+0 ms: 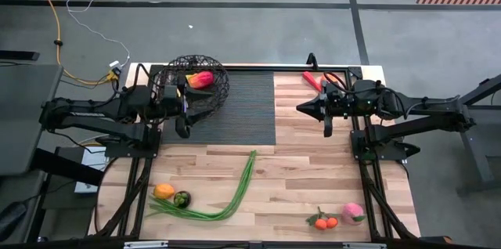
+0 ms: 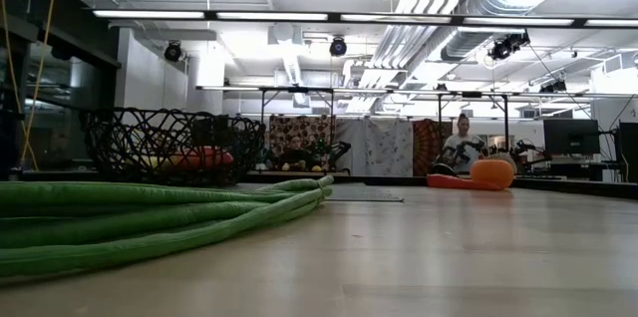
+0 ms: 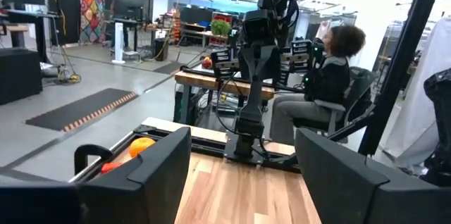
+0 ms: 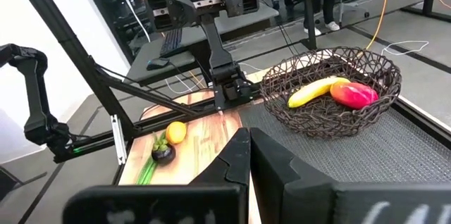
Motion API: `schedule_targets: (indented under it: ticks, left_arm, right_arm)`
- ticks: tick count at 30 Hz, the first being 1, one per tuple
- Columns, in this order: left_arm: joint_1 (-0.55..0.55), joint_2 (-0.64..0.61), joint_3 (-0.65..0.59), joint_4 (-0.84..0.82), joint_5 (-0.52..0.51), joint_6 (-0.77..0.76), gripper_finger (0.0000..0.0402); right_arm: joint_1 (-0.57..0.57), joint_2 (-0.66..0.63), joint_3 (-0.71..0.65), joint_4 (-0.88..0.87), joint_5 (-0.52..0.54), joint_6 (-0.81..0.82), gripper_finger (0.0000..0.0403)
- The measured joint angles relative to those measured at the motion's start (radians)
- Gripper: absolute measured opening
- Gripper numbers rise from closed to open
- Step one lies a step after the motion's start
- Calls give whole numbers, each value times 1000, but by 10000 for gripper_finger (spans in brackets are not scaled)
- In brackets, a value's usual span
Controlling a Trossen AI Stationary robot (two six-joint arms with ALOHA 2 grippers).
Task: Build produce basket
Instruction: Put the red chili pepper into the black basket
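Basket [image 1: 190, 86] sits at the far left of the surface [image 1: 313, 163], on the dark mat [image 1: 243, 108]. It holds a banana [image 4: 315, 91] and a red-pink fruit [image 4: 354, 94], so the task looks partly done.

Near to far:
- Near edge, left: orange fruit [image 1: 163, 192] touching a dark green fruit [image 1: 182, 199]. The long green stalks [image 1: 227, 202] start just beside them and curve up toward mid-surface. In the low view they fill the foreground.
- Near edge, right: small oranges [image 1: 325, 221] just beside a pink fruit [image 1: 354, 212]. All of this is well apart from the basket, laid out loose, probably so each piece can be picked singly.
- Far right corner: red pepper [image 1: 313, 80] behind the right arm, partly hidden by it.

Left tool [image 1: 182, 129]: just beside the basket's near rim, fingers spread wide, nothing between them in its wrist view. Reads as parked by the basket and free for a next pick.

Right tool [image 1: 326, 130]: over bare wood on the right half, well apart from any produce. Fingers pressed together with no gap in its wrist view, nothing held. Judgement: waiting.

Next call: near-left items suit the left arm, near-right cluster the right. The stalks are long and limp and may hang over the rim.

A seated person [image 3: 328, 83] is in the room beyond the surface, clear of both arms.
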Motion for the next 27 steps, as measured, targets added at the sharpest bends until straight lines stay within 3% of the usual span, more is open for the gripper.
schedule_targets:
  ticks: [5,12,20,23,27]
  left_arm:
    - [0,0,0,-1,0,43,190]
    - [0,-6,0,-37,8,86,19]
    - [0,-21,1,-96,-1,75,3]
    - [0,-21,1,-96,-1,73,2]
    - [0,-20,1,-103,-3,59,1]
  right_arm:
    - [0,0,0,0,0,0,0]
    - [0,0,0,0,0,-2,0]
    - [0,0,0,0,3,-1,0]
    - [-15,0,0,-1,60,50,2]
    - [-93,0,0,-39,86,95,37]
